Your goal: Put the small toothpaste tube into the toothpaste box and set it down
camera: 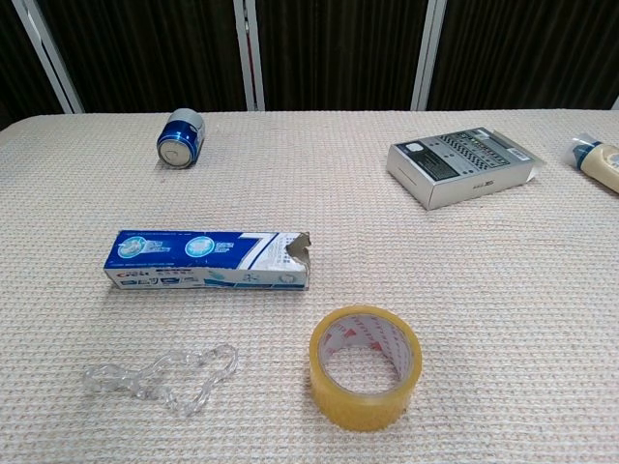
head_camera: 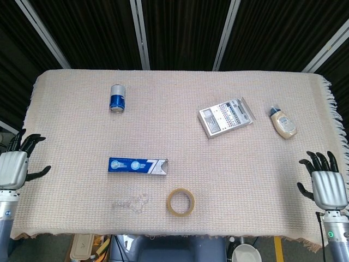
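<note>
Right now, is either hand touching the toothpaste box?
No, the toothpaste box lies alone on the cloth, with the left hand and right hand apart at the table's edges.

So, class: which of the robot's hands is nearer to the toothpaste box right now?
The left. The left hand hangs open at the table's left edge, level with the toothpaste box. The right hand is open at the far right edge, much farther away.
</note>
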